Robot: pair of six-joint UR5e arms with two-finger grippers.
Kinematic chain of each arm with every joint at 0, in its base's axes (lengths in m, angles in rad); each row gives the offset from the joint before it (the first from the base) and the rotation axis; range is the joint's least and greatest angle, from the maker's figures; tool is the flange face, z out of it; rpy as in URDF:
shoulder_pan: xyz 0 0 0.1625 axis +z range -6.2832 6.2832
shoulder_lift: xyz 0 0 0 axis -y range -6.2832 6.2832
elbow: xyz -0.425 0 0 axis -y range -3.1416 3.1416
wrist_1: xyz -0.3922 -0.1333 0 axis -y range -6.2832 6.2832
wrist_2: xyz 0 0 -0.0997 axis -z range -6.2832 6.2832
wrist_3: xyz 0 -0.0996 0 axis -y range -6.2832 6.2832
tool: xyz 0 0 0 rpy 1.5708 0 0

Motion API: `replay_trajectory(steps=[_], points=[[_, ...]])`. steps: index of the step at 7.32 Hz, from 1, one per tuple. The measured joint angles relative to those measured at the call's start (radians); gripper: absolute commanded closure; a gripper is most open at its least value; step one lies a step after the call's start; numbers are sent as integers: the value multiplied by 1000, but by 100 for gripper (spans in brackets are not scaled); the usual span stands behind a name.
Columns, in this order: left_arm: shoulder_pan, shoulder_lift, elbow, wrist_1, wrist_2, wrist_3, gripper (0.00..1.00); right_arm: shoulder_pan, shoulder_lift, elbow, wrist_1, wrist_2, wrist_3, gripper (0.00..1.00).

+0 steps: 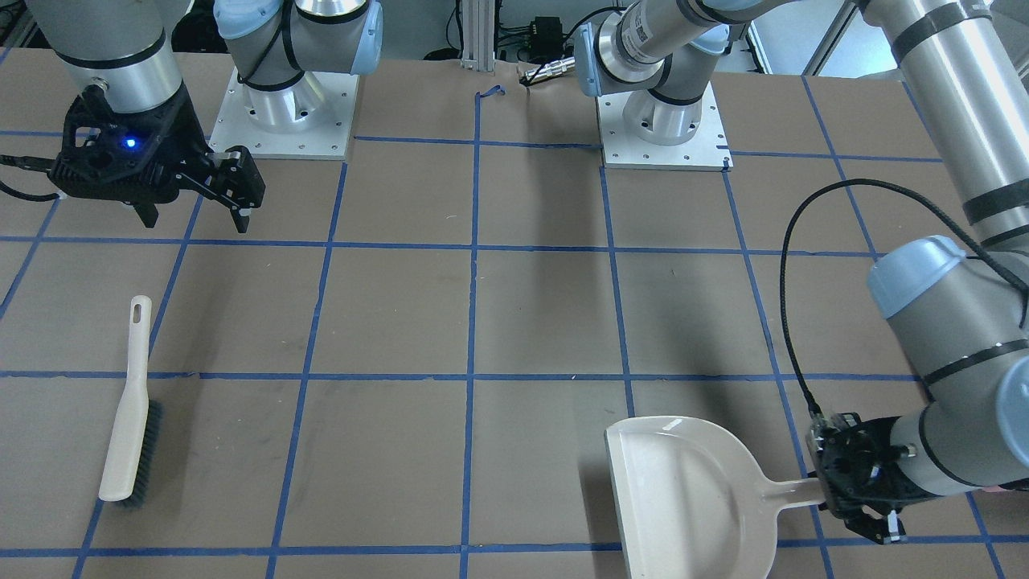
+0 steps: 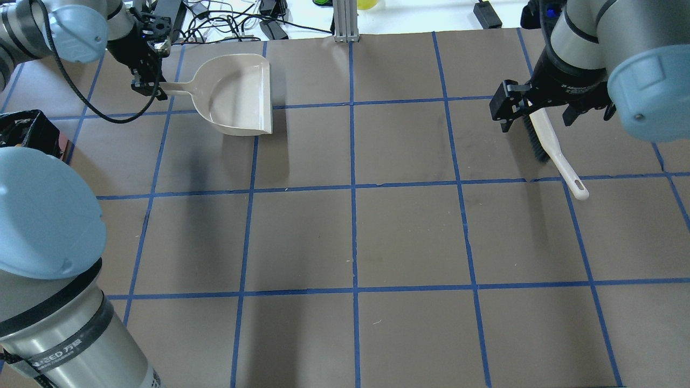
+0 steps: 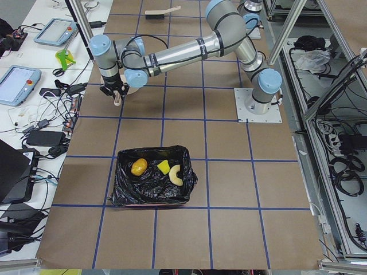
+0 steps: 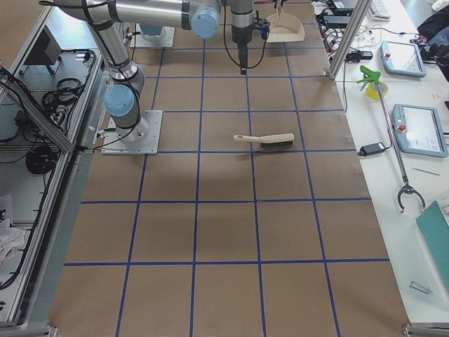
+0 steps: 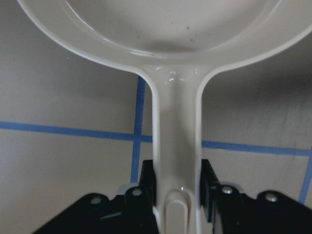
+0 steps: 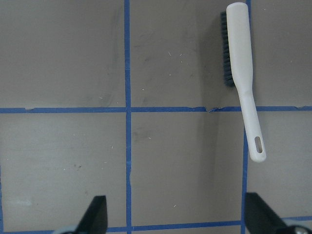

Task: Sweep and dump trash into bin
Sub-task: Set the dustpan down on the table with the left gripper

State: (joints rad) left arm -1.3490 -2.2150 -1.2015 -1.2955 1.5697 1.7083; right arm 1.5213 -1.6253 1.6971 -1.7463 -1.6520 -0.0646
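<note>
The bin (image 3: 150,196), lined with a black bag, shows in the exterior left view. It holds the trash: a golden-brown lump (image 3: 138,167), a yellow sponge wedge (image 3: 164,167) and a pale crescent (image 3: 175,175). My left gripper (image 1: 832,490) (image 5: 178,195) is shut on the handle of the beige dustpan (image 1: 691,490) (image 2: 237,94), which is held empty above the table. My right gripper (image 1: 197,217) (image 2: 539,116) is open and empty, hovering above the table. The brush (image 1: 129,426) (image 6: 241,63) lies flat on the table, apart from that gripper.
Brown paper with blue tape grid lines (image 2: 353,188) covers the table. Both arm bases (image 1: 285,121) stand at the robot's edge. Cables and devices (image 2: 232,27) lie past the far edge. A corner of the bin (image 2: 24,132) shows at the overhead view's left.
</note>
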Motion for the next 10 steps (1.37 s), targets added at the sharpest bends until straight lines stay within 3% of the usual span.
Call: replay_trajectory(steps=[3,6,7,8,10], points=[[-25,12,-105,102,9,14,100,1,-23,8,22,80,-3,0],[-27,18,-138,115,42,59,100,9,-26,10,62,145,-21,0],[-27,16,-141,115,46,62,38,10,-24,10,86,145,-42,0],[-28,13,-141,116,48,61,22,11,-21,10,97,143,-52,0],[-28,11,-135,114,51,53,21,11,-15,10,92,108,-54,0]])
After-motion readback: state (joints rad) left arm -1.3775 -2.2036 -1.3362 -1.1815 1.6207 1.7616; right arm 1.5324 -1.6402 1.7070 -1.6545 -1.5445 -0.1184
